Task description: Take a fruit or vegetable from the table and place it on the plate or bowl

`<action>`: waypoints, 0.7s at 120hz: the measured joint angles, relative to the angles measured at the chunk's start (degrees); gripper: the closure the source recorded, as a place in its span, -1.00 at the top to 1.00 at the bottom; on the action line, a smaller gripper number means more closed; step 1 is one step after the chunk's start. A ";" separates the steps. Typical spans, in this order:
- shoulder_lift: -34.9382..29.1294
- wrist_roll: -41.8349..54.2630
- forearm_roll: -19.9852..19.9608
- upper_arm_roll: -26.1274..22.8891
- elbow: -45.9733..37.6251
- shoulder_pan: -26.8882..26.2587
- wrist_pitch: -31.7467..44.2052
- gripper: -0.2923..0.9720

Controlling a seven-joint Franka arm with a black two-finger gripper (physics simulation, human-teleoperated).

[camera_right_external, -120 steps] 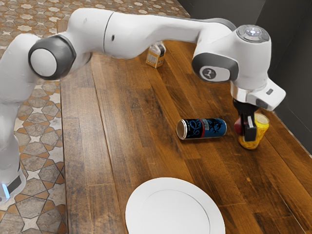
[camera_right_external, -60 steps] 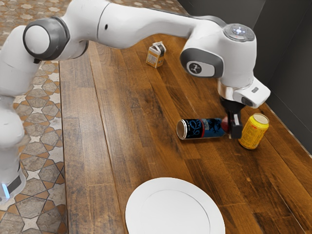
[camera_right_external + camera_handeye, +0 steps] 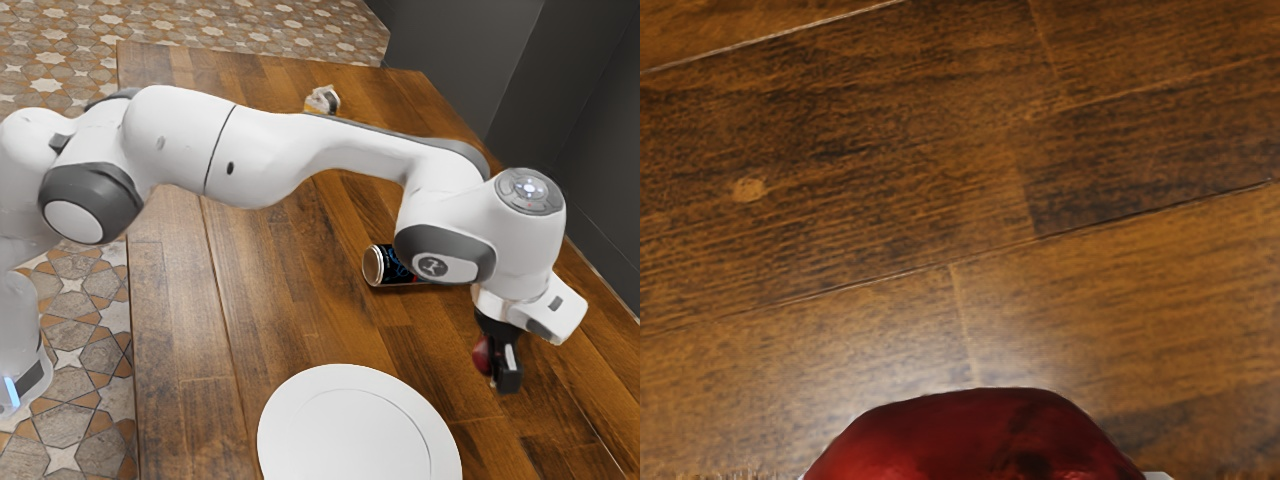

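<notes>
A dark red apple (image 3: pixel 482 352) hangs just above the wooden table (image 3: pixel 250 300), held by my black gripper (image 3: pixel 496 368), which is shut on it. In the wrist view the same apple (image 3: pixel 975 435) bulges right under my hand, with bare planks beyond it. The white plate (image 3: pixel 358 425) lies at the table's near edge, to the exterior view's left of the gripper and a short gap away from it.
A blue drink can (image 3: pixel 384 266) lies on its side behind my wrist, partly covered by the arm. A small yellow carton (image 3: pixel 322 98) stands far back on the table. A dark wall runs along the exterior view's right.
My hand has carried the apple from beside the yellow can toward the table's near edge, closer to the plate. The arm now covers the yellow can and part of the blue can.
</notes>
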 joint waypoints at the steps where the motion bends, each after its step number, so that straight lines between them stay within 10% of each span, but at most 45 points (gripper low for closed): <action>1: 0.00 0.06 -0.10 -0.06 -0.20 0.01 0.01 -0.21; 84: -1.39 1.71 -1.76 -5.00 -3.42 3.85 -5.30 -0.20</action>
